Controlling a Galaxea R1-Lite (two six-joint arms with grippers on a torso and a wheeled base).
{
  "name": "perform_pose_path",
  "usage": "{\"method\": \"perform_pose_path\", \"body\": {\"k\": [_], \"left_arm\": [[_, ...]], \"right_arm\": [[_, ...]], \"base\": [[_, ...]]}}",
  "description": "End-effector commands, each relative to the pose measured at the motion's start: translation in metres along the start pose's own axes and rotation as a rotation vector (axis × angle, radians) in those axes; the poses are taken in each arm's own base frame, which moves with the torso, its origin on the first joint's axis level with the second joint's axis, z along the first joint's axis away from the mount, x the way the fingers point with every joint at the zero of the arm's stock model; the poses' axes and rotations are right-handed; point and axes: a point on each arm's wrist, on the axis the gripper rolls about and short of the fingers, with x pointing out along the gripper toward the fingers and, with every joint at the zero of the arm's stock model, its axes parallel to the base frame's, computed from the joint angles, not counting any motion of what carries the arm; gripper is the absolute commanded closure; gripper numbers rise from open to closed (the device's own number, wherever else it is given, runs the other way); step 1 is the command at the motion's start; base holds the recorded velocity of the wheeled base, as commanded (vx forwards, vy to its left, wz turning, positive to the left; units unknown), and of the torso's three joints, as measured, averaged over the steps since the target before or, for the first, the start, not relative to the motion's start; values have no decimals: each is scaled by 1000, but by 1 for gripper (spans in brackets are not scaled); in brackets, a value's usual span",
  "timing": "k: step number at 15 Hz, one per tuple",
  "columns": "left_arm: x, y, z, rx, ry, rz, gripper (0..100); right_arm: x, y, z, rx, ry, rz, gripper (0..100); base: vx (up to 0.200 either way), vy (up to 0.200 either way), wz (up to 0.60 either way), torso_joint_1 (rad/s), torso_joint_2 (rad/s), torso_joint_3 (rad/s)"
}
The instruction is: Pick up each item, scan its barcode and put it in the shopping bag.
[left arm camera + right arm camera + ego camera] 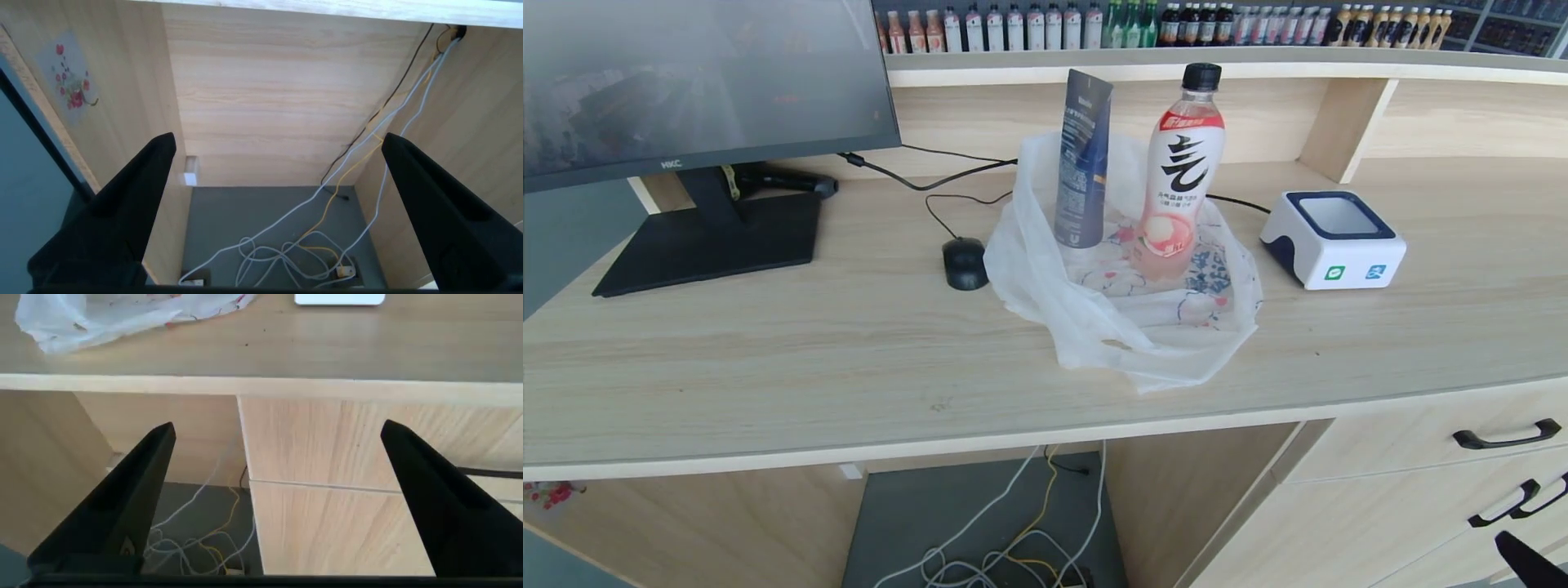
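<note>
Bottle [1180, 175] and tube [1082, 163] stand upright on the shopping bag [1152, 347] — above and ahead of left gripper [278, 143] and right gripper [278, 433], both spread wide, empty, below the counter [768, 367] edge.

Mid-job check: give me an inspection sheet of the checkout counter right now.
Surface: wooden counter, nothing spilled.
Job's things: tube and bottle stand upright on the spread-open bag; scanner sits right of it, apart.
Clutter: monitor and mouse left of the bag.
Grippers: left gripper and right gripper both open, empty, below the counter top.
Cables: mouse cable on the counter; loose cables on the floor underneath.
Surroundings: shelf of bottles behind; drawers at lower right.
</note>
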Motion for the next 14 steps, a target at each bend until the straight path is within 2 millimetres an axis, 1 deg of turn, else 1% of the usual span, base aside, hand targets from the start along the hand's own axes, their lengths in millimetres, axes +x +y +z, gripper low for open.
{"method": "perform_pose_path", "body": {"k": [1, 2, 5, 7, 8, 9, 10, 11, 13, 14], "left_arm": [[0, 0, 0, 0, 0, 0, 0], [0, 0, 0, 3, 0, -1, 0], [0, 0, 0, 1, 0, 0, 0], [0, 0, 0, 1, 0, -1, 0], [0, 0, 0, 1, 0, 0, 0], [0, 0, 0, 1, 0, -1, 0], [0, 0, 0, 3, 2, -3, 0], [0, 0, 0, 3, 2, 0, 0], [0, 0, 0, 1, 0, -3, 0], [0, 0, 0, 1, 0, 0, 0]], "right_arm": [[-53, -14, -43, -6, 0, -4, 0], [-54, -14, -48, -22, 1, 20, 0], [-52, -13, -48, -21, 22, 100, 0], [-51, -15, -47, -21, 22, 252, 0], [-50, -16, -47, -23, 17, 359, 0], [-49, -15, -47, -27, 30, 370, 0], [-48, -15, -47, -28, 38, 362, 0], [-47, -12, -47, -11, 71, 241, 0], [-46, -9, -46, -10, 102, 55, 0], [-47, -7, -46, -3, 109, -80, 0]], "base": [[0, 0, 0, 0, 0, 0], [0, 0, 0, 0, 0, 0], [0, 0, 0, 0, 0, 0], [0, 0, 0, 0, 0, 0], [0, 0, 0, 0, 0, 0], [0, 0, 0, 0, 0, 0], [0, 0, 0, 0, 0, 0], [0, 0, 0, 0, 0, 0], [0, 0, 0, 0, 0, 0], [0, 0, 0, 0, 0, 0]]}}
